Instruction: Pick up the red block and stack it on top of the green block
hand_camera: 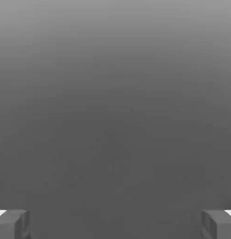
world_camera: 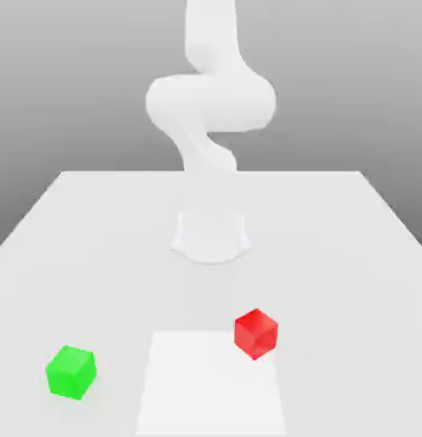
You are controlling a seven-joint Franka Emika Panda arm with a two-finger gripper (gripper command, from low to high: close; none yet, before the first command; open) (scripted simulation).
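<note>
"What do I have on the table, going left to right?"

"At the exterior view's left I see the green cube, sitting flat on the tabletop, toward the table's left edge and well forward of its far edge. It's turned a little, so I get its top and side faces."

"And the middle?"

"A pale four-sided patch on the tabletop. Behind it, nearer the far edge, stands the base of my white Panda arm; the arm bends above it and runs up out of the exterior view."

"Where's the red cube?"

"Right of the middle, at the patch's far right corner, overlapping that corner as I see it. It's a bit nearer my base than the green one, with the patch's width between them. The two are well apart, not stacked."

"How's my gripper?"

"Wide open. In the hand view I've got its two fingers spread to opposite sides, with a broad gap between them and no cube held."
</note>
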